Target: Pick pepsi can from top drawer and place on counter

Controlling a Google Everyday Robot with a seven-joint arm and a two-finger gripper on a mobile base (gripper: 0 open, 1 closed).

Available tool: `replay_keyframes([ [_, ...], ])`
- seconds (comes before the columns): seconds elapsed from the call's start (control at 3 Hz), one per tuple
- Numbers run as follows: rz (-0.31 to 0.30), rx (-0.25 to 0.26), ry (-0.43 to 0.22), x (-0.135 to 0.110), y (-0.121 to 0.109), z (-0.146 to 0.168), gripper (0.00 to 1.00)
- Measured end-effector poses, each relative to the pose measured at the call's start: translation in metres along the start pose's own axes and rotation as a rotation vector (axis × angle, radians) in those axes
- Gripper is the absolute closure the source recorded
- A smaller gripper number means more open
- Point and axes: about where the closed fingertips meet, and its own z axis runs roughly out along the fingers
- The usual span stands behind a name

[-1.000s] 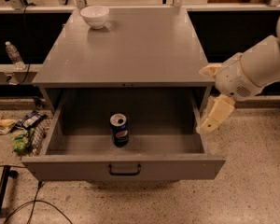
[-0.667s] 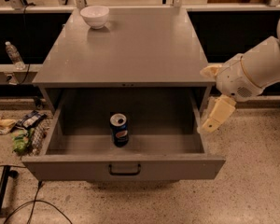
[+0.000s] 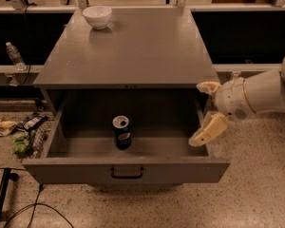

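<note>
the pepsi can point(image 3: 121, 133), dark blue with a silver top, stands upright in the top drawer point(image 3: 180, 168), a little left of middle and near its front panel. the grey, shallow drawer, with a dark handle, is pulled out below the front edge of the table point(image 3: 133, 51), a flat grey top. the gripper point(image 3: 196, 114) hangs below the table's front right corner at the drawer's right wall, fingers spread, apart from the can.
</note>
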Motion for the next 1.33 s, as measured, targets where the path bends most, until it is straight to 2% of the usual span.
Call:
replay_keyframes([
  [0.33, 0.013, -0.007, -0.249, -0.004, 0.011, 0.015, 0.00],
  [0.67, 0.006, -0.017, -0.408, -0.019, 0.022, 0.025, 0.00],
  [1.0, -0.007, -0.029, -0.439, -0.030, 0.027, 0.041, 0.00],
  [1.33, -0.027, -0.095, -0.396, -0.043, 0.033, 0.092, 0.00],
])
